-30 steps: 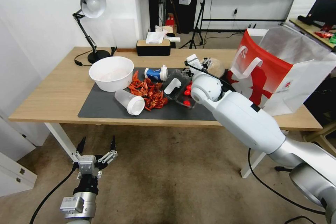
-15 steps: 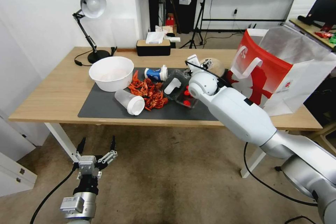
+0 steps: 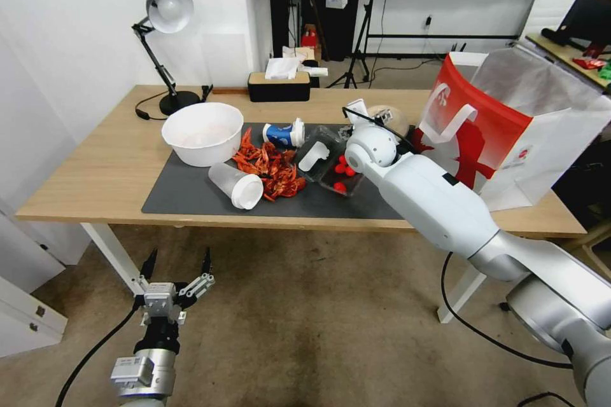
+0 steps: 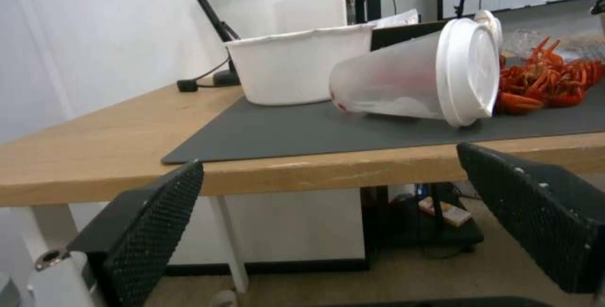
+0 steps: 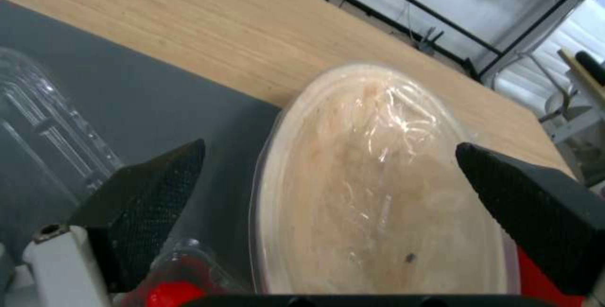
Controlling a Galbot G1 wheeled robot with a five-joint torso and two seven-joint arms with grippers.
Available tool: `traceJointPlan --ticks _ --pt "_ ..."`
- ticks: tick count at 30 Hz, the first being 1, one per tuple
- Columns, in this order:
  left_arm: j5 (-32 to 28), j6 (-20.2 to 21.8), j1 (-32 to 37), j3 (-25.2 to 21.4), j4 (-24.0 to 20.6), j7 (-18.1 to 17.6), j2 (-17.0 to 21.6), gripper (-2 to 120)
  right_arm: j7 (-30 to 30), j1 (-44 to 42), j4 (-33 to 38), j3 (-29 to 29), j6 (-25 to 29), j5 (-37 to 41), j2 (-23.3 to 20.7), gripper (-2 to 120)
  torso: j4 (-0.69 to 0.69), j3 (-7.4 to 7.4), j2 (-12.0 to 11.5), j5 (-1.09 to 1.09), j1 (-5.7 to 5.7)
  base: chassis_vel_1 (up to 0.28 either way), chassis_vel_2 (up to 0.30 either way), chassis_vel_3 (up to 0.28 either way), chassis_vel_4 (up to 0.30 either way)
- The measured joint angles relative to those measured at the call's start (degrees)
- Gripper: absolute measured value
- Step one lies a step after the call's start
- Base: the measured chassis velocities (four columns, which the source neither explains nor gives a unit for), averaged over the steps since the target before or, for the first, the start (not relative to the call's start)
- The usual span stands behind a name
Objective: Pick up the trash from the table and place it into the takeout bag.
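On the table point(image 3: 95, 165), the white bowl point(image 3: 202, 133) sits left, the takeout bag point(image 3: 509, 133) right.

Left tool point(image 4: 334, 212) spread below table point(image 4: 94, 155) edge; lidded cup point(image 4: 416, 80) on side.

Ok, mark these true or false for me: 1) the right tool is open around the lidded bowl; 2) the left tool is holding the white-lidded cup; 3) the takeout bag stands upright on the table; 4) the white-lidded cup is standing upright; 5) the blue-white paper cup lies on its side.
1) True: the right tool is open, its fingers either side of the lidded bowl.
2) False: the left tool hangs open below the table edge, holding nothing.
3) True: the takeout bag stands upright at the table's right end.
4) False: the white-lidded cup lies on its side on the dark mat.
5) True: the blue-white paper cup lies tipped over.
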Motion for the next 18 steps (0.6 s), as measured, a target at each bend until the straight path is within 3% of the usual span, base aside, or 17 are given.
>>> traceJointPlan --ticks 18 --pt "-0.1 0.0 -0.1 0.0 0.0 0.0 0.0 100 0.6 0.6 -2.7 0.1 0.1 2.1 0.8 100 0.0 0.0 0.0 0.0 0.0 0.0 0.0 0.0 0.0"
